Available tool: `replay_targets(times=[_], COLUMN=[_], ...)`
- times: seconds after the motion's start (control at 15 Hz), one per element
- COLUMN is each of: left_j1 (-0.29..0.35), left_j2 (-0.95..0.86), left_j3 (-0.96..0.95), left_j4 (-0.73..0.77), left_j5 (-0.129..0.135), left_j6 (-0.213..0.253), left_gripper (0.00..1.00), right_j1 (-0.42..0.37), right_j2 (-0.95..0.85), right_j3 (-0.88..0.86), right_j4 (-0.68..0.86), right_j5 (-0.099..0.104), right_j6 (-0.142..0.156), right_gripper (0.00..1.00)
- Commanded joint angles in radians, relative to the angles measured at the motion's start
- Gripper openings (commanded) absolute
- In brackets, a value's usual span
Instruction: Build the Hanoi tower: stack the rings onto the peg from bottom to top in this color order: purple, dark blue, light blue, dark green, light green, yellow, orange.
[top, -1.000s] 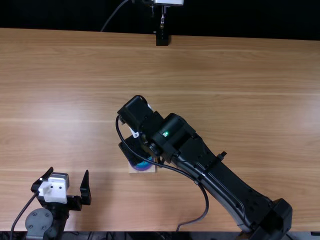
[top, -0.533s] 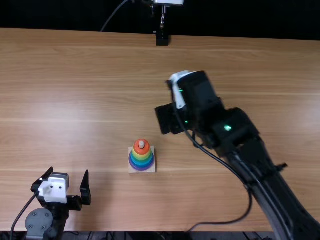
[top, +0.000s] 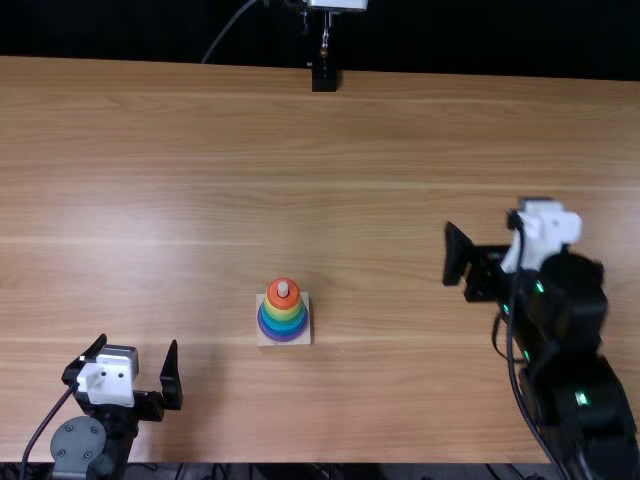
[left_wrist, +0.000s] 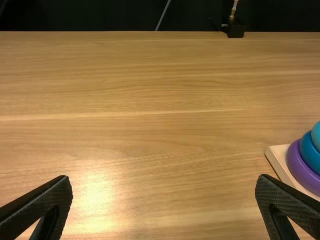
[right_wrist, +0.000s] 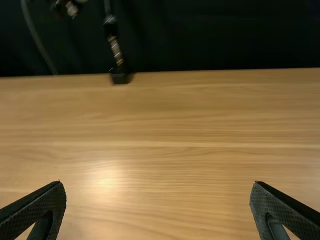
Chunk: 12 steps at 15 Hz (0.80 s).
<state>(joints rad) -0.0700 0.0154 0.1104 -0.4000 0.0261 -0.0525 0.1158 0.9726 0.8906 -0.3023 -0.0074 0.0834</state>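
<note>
Finishing up, by the look of it: the tower (top: 283, 312) stands on the counter (top: 380, 400), orange ring (top: 283, 300) topmost around the peg (top: 283, 289), purple ring (top: 284, 338) lowest. Next, probably just parking the right end effector (right_wrist: 158, 182), spread and empty, well right of the tower; left end effector (left_wrist: 164, 177), also spread, empty, left of it. The greens are hard to separate from above; the left wrist view crops the tower.
</note>
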Motion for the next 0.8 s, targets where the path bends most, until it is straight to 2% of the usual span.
replay_targets(times=[0.0,0.2,0.47,0.73], left_j1=[0.012,0.012,0.012,0.012], left_j2=[-0.015,-0.015,-0.015,-0.015], left_j3=[-0.11,-0.11,-0.11,-0.11], left_j4=[-0.073,-0.073,-0.073,-0.073], left_j5=[-0.004,-0.004,-0.004,-0.004], left_j6=[0.012,0.012,0.012,0.012], left_gripper=[1.0,1.0,1.0,1.0], right_j1=[-0.047,-0.085,-0.128,-0.137], right_j2=[-0.133,-0.456,-0.775,-0.914], right_j3=[-0.113,-0.378,-0.602,-0.713], right_j4=[0.031,0.075,0.058,-0.025], right_j5=[0.0,0.0,0.0,0.002], right_j6=[-0.052,-0.091,-0.094,-0.093], right_gripper=[1.0,1.0,1.0,1.0])
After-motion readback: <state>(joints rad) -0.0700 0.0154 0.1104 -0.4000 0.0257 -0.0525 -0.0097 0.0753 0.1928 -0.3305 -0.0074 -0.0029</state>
